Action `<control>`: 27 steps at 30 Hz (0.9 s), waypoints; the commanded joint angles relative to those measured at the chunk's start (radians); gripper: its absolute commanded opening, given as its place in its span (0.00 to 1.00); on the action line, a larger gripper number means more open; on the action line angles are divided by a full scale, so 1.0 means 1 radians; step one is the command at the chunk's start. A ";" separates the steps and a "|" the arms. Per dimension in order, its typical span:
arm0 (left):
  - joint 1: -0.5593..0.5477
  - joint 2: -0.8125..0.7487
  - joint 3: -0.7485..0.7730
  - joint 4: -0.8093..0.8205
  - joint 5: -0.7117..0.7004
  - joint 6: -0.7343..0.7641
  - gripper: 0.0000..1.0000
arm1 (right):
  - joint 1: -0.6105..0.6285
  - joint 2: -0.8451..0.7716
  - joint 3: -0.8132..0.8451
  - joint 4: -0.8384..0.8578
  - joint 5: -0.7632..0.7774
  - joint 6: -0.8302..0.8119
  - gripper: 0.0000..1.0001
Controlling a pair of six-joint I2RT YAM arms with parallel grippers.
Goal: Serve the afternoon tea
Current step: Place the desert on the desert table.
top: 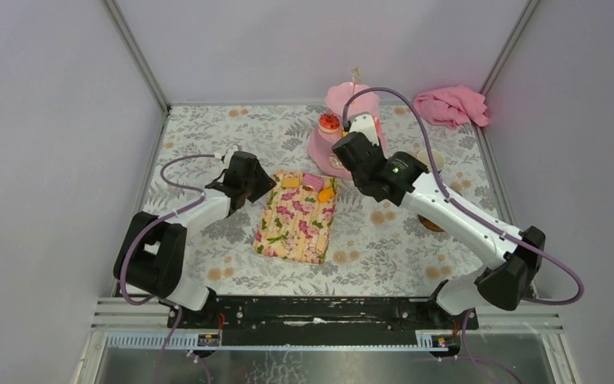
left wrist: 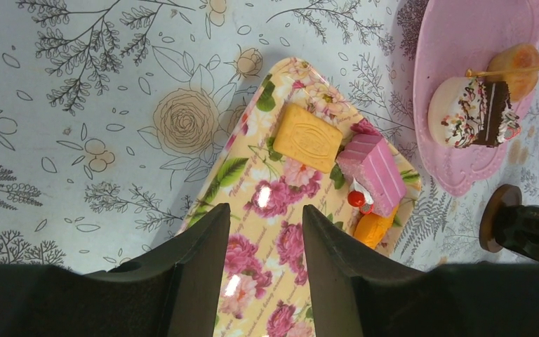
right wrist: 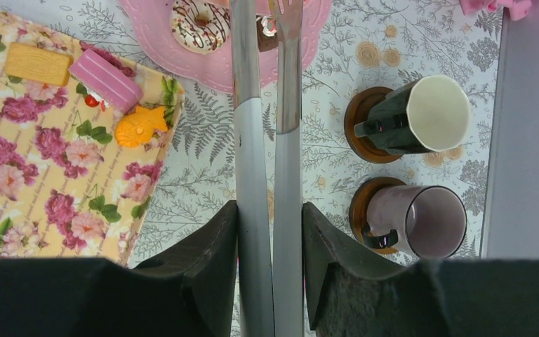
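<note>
Right tool [right wrist: 269, 210] grips tongs [right wrist: 245, 140], tips over pink stand [right wrist: 214, 67] at 12 o'clock. Left tool [left wrist: 265, 214] gapes, empty. Best ease the squeeze low.

Top view: high above the near edge of the table [top: 208, 152], tilted down, far off, whole scene in frame. Left wrist: looks down past the left pincer [left wrist: 264, 214], close over the tray [left wrist: 281, 193]. Right wrist: looks down past the right pincer [right wrist: 270, 210] and its tongs [right wrist: 249, 140], slightly farther off. All three share the tray's far end and the pink stand [right wrist: 210, 67].
</note>
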 commanded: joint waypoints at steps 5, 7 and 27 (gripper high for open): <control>0.000 0.042 0.065 -0.027 -0.006 0.041 0.50 | 0.028 -0.083 -0.034 0.015 0.019 0.003 0.38; 0.000 0.040 0.067 -0.027 -0.004 0.039 0.50 | 0.032 -0.091 -0.038 0.015 0.020 0.006 0.38; -0.006 0.049 0.106 -0.035 0.005 0.052 0.50 | 0.117 -0.188 -0.074 -0.041 0.029 0.109 0.36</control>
